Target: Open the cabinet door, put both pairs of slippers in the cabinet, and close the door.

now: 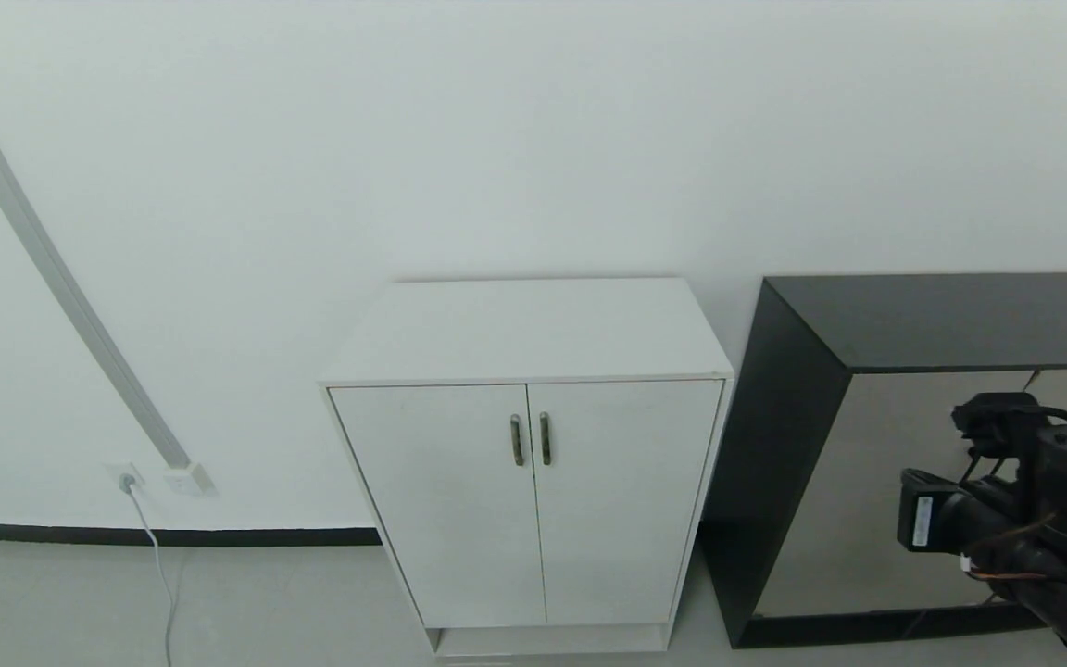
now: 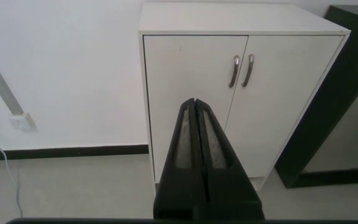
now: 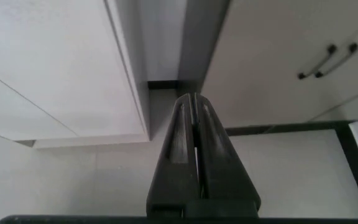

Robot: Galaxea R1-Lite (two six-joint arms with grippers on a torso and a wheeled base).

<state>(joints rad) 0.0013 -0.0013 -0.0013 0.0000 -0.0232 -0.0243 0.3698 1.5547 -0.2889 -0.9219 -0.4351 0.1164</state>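
The white cabinet (image 1: 528, 463) stands against the wall with both doors shut. Its two metal handles (image 1: 531, 439) sit side by side at the middle seam. My left gripper (image 2: 194, 102) is shut with nothing in it, held in front of the cabinet's left door (image 2: 194, 68) and well short of it. The handles (image 2: 241, 70) lie to one side of its tips. My right gripper (image 3: 196, 98) is also shut and empty; a white door with two handles (image 3: 325, 62) shows beyond it. My right arm (image 1: 1024, 519) hangs low, to the right of the cabinet.
A black-framed cabinet stands right beside the white one. On the left wall a grey conduit (image 1: 52, 269) runs down to a socket (image 1: 129, 482), and a cable (image 1: 161, 574) drops to the grey floor (image 1: 265, 602) to the left of the white cabinet.
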